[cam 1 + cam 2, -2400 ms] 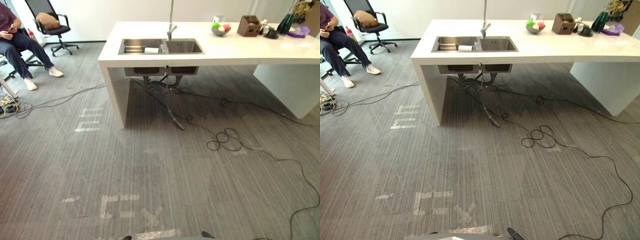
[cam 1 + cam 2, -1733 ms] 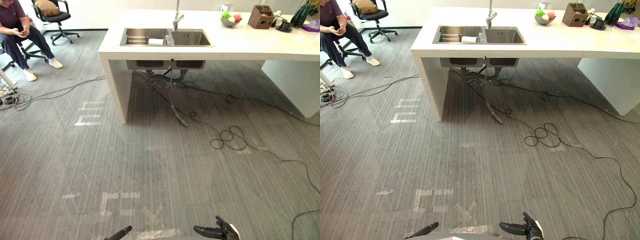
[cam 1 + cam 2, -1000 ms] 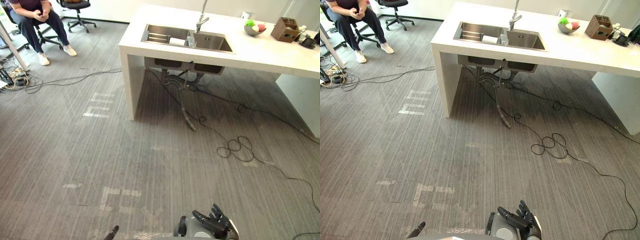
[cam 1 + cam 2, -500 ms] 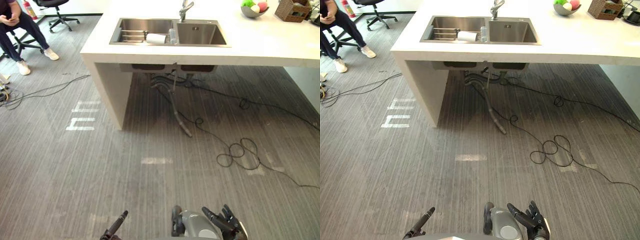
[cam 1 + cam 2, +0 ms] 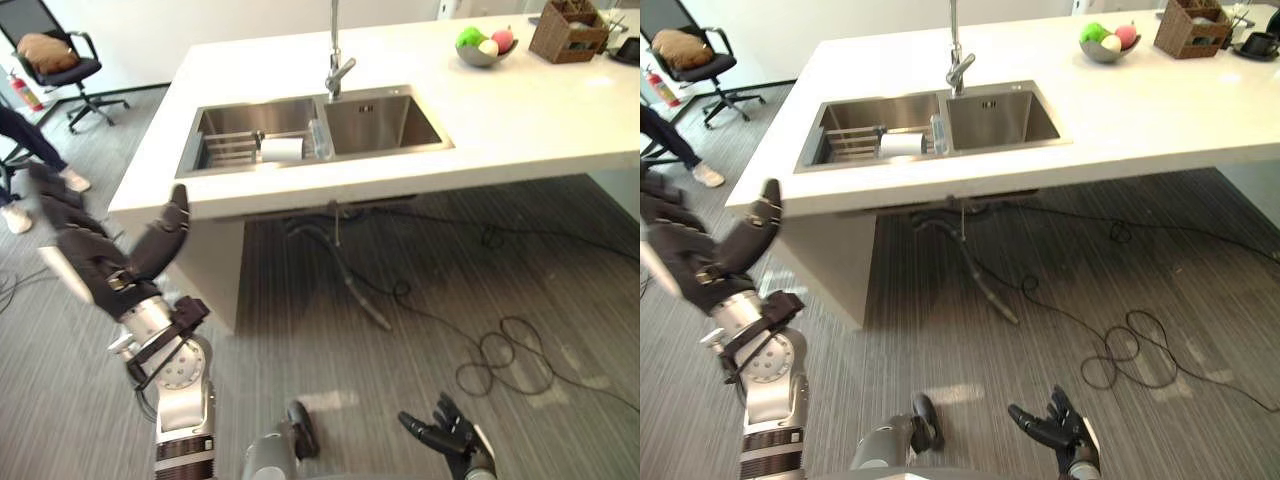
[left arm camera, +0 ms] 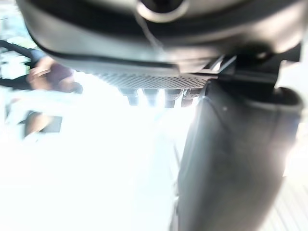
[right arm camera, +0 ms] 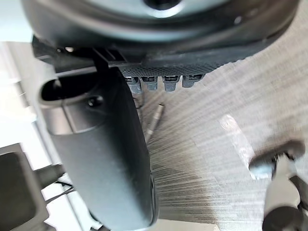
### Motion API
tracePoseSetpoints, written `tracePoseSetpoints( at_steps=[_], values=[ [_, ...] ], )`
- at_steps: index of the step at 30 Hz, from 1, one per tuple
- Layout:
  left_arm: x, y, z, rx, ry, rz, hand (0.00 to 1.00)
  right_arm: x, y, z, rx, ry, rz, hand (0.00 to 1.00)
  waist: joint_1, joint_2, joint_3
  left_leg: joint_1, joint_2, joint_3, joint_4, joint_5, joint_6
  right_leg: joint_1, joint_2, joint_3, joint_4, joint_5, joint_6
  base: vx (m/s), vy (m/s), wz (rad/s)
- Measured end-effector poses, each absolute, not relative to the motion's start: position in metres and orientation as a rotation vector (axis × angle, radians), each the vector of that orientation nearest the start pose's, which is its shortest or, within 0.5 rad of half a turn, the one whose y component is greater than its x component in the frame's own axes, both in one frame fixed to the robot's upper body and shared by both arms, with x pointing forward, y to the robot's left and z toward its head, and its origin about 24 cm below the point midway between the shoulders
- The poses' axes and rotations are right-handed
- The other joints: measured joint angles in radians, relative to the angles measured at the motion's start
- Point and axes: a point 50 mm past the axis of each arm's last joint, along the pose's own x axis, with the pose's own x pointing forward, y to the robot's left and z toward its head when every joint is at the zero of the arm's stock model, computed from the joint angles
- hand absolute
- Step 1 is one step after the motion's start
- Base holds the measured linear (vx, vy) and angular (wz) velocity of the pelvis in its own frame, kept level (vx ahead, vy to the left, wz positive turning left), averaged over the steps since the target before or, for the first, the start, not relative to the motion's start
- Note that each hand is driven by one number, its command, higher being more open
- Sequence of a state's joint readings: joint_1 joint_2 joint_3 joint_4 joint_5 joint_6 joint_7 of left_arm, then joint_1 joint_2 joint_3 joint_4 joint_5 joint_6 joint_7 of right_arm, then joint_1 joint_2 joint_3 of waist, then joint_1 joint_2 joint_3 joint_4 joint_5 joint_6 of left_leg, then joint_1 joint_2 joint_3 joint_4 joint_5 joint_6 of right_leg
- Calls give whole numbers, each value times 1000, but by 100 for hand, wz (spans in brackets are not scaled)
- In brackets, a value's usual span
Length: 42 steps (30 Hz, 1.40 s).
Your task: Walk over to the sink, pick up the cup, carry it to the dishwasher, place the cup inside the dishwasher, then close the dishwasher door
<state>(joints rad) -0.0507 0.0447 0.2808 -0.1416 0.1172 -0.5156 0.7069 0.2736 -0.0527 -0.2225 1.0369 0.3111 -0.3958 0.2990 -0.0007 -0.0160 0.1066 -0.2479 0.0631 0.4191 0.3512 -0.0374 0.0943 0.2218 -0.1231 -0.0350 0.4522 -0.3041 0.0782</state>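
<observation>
A white cup (image 5: pixel 281 149) lies on its side on a rack in the left basin of the steel double sink (image 5: pixel 385 120), set in a white counter (image 5: pixel 520 100). The rack's plastic-wrapped end is by the divider under the tap (image 5: pixel 335 60). My left hand (image 5: pixel 100 255) is raised at the left, short of the counter's corner, open with straight fingers and holding nothing. My right hand (image 5: pixel 450 440) hangs low over the floor, open with fingers spread. The wrist views show straight fingers on my left hand (image 6: pixel 231 159) and my right hand (image 7: pixel 106 154).
A fruit bowl (image 5: pixel 480 45) and a wicker box (image 5: pixel 570 30) sit on the counter's far right. A drain hose (image 5: pixel 360 295) and looped cables (image 5: pixel 510 350) lie on the carpet under the counter. An office chair (image 5: pixel 50 55) and a person's shoe (image 5: pixel 15 215) are at the left.
The camera has come closer to the counter, so the sink looks larger. My left arm has risen into view at the left with the hand open. The right hand stays low.
</observation>
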Motion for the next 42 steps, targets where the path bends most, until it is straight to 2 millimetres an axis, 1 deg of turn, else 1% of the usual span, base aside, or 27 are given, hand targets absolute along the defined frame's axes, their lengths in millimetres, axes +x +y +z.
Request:
tracePoseSetpoints(
  at_steps=[1,2,3,4,5,6,7,8,9,10,11,12,13,14,15,16,18,20,22,24,25,27,28,30,33,38,42],
  values=[
    [215,242,131,-9,-759,926,100,43,-198,-154,380,816,-279,100,-6,-30,3,38,-18,-4,-5,-23,0,-39,-20,3,132,53,94,627,211,21],
    [213,248,132,1,-767,951,100,40,-190,-156,406,827,-287,100,-15,-63,1,82,-32,-9,-21,-48,0,-101,-37,12,291,155,199,598,180,11],
    [212,251,133,-3,-764,966,100,37,-185,-157,428,830,-305,100,-21,-74,-3,116,-42,-15,-44,-67,-1,-166,-56,16,420,235,193,551,120,-3],
    [211,253,133,-30,-756,989,100,36,-183,-156,442,821,-325,100,-20,-94,-3,183,-54,-14,-74,-98,-9,-272,-92,-3,642,221,167,587,84,-5],
    [212,250,130,-55,-740,994,100,32,-184,-156,442,823,-334,100,-23,-87,0,262,-50,-18,-103,-120,-19,-359,-109,-18,757,192,116,576,68,-3],
    [213,248,130,-59,-736,988,100,31,-186,-155,438,816,-333,100,-27,-84,2,295,-46,-20,-119,-118,-30,-393,-111,-27,767,177,94,637,36,46],
    [218,243,132,-51,-737,944,100,31,-187,-153,424,798,-328,100,-59,-82,1,377,-39,-62,-172,-124,-39,-473,-116,-68,674,124,48,363,5,53],
    [219,242,133,-48,-733,933,100,31,-187,-153,423,795,-329,100,-67,-80,1,389,-36,-69,-181,-123,-40,-484,-114,-76,641,117,43,566,-66,81],
    [223,239,134,-56,-713,891,100,34,-187,-152,426,780,-332,100,-80,-65,0,421,-13,-95,-206,-130,-69,-514,-99,-112,472,98,17,300,-61,51],
    [226,238,133,-77,-693,857,100,34,-188,-151,422,771,-339,100,-82,-59,0,436,-1,-109,-211,-137,-86,-520,-85,-126,379,97,12,497,-150,65],
    [232,238,130,-145,-635,783,100,34,-190,-149,413,762,-341,100,-84,-50,-1,467,26,-124,-212,-160,-123,-520,-47,-134,191,112,0,491,-249,50],
    [237,238,122,-201,-574,720,100,33,-189,-148,407,760,-339,100,-84,-50,-3,500,44,-133,-210,-186,-164,-507,-10,-114,15,175,-22,594,-307,48],
    [239,238,118,-206,-547,702,100,31,-188,-148,408,764,-341,100,-85,-55,-7,515,45,-136,-209,-198,-183,-500,1,-94,-50,233,-32,624,-344,57],
    [242,234,107,-196,-492,675,100,25,-184,-150,412,789,-334,100,-93,-74,-24,540,33,-143,-206,-223,-218,-500,-1,-53,-85,345,-33,517,-258,51],
    [240,226,90,-212,-406,662,100,26,-195,-149,401,791,-329,100,-96,-12,-42,543,85,-139,-199,-228,-227,-494,30,-84,-58,319,-50,497,-237,46],
    [243,216,87,-222,-377,633,100,29,-201,-147,380,779,-309,100,-86,13,-48,537,107,-127,-188,-223,-225,-481,46,-97,-74,302,-57,407,-191,17],
    [248,200,89,-150,-365,552,100,33,-206,-147,357,787,-280,100,-69,27,-51,539,126,-110,-189,-181,-210,-456,64,-116,-87,286,-76,337,-211,16],
    [249,196,98,-64,-398,513,100,36,-205,-147,349,783,-250,100,-69,26,-52,542,132,-105,-174,-143,-208,-434,65,-125,-93,260,-79,229,-187,17],
    [246,201,112,78,-456,516,100,35,-208,-147,334,798,-221,100,-68,30,-52,501,152,-106,-60,-119,-203,-394,61,-136,-127,248,-79,125,-124,24],
    [245,200,124,181,-519,506,100,28,-209,-148,336,820,-228,100,-71,37,-56,431,203,-103,89,-91,-215,-321,61,-180,-205,261,-85,80,-88,62],
    [245,198,131,243,-561,486,100,23,-210,-148,341,833,-241,100,-68,40,-63,405,244,-55,136,-107,-208,-280,59,-215,-254,272,-89,85,-67,71],
    [246,196,144,344,-645,413,100,23,-216,-148,336,837,-256,100,-67,39,-71,405,267,63,4,-122,-192,-261,48,-248,-283,278,-87,57,-10,64],
    [247,193,156,442,-714,342,100,27,-222,-147,334,821,-267,100,-60,58,-78,403,251,81,-136,-52,-163,-264,46,-261,-285,277,-82,10,57,32],
    [243,191,179,620,-837,206,100,37,-231,-145,330,784,-275,100,-56,63,-85,403,215,28,-217,-1,-194,-287,39,-249,-292,288,-56,17,107,2],
    [247,188,203,814,-923,36,100,45,-245,-141,293,768,-275,100,-54,64,-85,388,175,-9,-224,4,-192,-285,25,-217,-376,341,-40,-9,80,-26],
    [270,183,222,1160,-867,-238,100,46,-254,-142,286,791,-314,100,-100,74,-81,407,109,1,-282,7,-194,-243,-1,-178,-538,469,-18,-41,101,-23],
    [281,181,229,1311,-791,-406,100,29,-251,-146,306,839,-350,100,-120,97,-69,440,87,-1,-313,-15,-214,-244,-19,-156,-544,480,-1,-92,82,-18]
  ],
)
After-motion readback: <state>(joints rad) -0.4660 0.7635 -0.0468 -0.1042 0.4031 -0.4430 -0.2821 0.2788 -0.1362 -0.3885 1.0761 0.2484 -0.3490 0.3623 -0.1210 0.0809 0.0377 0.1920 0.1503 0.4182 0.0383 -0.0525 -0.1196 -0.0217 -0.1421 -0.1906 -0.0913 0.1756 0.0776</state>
